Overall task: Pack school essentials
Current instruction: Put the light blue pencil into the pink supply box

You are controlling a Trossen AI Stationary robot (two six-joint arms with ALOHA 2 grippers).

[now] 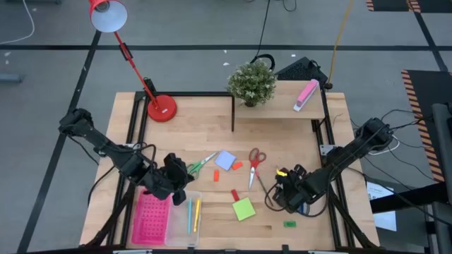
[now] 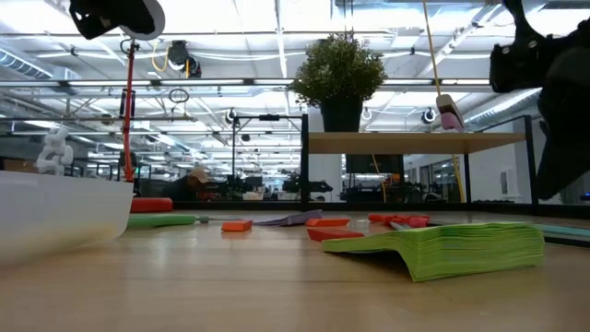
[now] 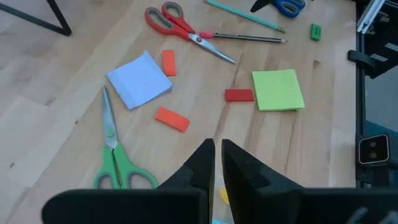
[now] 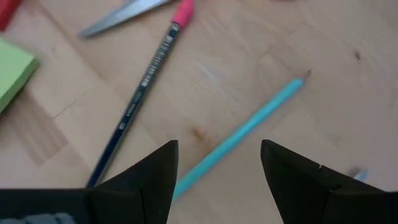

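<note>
My right gripper (image 4: 217,171) is open low over the table's right part, its fingers on either side of a teal pencil (image 4: 249,130) that lies flat. A dark pencil (image 4: 146,81) with a pink eraser lies beside it. My left gripper (image 3: 217,162) is shut with nothing in it, hovering at the far end of a clear tray (image 1: 192,217) that holds two pencils. On the wood lie green scissors (image 3: 112,155), red scissors (image 3: 180,25), a pale-blue note pad (image 3: 140,79), a green note pad (image 3: 278,90) and small red and orange blocks (image 3: 171,118).
A pink perforated tray (image 1: 150,217) sits left of the clear tray. Blue scissors (image 3: 283,6) and a tiny green block (image 1: 289,224) lie near my right gripper. A red lamp (image 1: 161,107), a potted plant (image 1: 251,83) and a shelf with a pink-and-white block (image 1: 306,94) stand at the back.
</note>
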